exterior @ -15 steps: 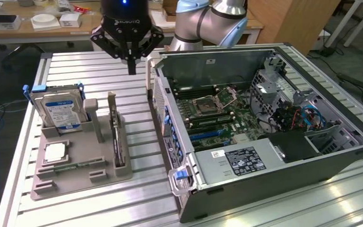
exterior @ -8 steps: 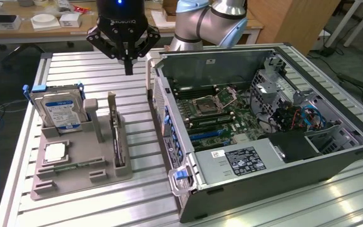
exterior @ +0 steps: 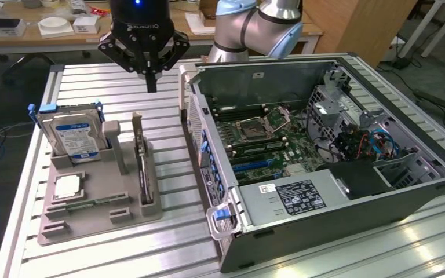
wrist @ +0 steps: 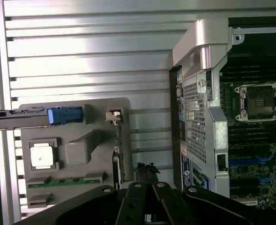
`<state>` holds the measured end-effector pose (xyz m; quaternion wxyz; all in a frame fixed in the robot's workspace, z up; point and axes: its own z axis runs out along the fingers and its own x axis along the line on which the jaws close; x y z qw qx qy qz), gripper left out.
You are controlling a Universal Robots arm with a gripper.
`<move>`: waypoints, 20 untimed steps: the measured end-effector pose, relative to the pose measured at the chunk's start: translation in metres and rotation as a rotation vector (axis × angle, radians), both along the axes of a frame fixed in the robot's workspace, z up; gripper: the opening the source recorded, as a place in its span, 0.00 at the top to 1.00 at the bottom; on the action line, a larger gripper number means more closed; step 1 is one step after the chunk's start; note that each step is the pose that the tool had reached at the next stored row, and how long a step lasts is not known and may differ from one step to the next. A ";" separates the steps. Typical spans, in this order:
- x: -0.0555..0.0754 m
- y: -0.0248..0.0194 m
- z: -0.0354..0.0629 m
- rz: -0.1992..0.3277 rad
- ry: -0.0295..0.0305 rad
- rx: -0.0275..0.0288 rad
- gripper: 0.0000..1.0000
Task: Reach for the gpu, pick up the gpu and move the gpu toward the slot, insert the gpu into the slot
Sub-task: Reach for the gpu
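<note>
**Hand** (exterior: 151, 84): fingers drawn together, nothing in them. It hangs above the worktop (exterior: 130, 255) toward its far edge, over the strip between the grey tray (exterior: 91, 223) and the open PC case (exterior: 361, 226), past the gpu's far end.

**Gpu** (exterior: 139, 159): stands on its long edge in a groove along the tray edge facing the case. Untouched.

**Slot** (exterior: 252, 166): blue, unoccupied, on the motherboard (exterior: 284, 136), close to the case wall nearest the tray.

**Risks (judgement):**
1. With fingers together, a descent would land on the card's top edge instead of straddling it. Card could tip or chip.
2. Little room btwn the tray edge and the case wall. A finger opened on that side could strike the wall or the case handle (exterior: 221, 220).
3. Hard drive (exterior: 72, 133) stands upright at the tray's far corner, w/ a holder post btwn it and the card. Clearance on that side is modest.
4. Slot sits below the case rim, so the card must clear the wall first. A skewed approach could jam the card on the connector.

**Room:** open above the tray and the case. Cables (exterior: 377, 142) lie well apart from the slot.
</note>
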<state>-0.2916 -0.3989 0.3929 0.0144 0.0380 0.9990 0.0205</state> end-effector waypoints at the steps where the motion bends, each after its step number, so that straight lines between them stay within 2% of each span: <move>1: -0.001 0.0000 0.0000 0.000 0.0000 0.0000 0.90; 20: -0.025 0.0000 0.0000 -0.003 0.0001 0.0000 0.90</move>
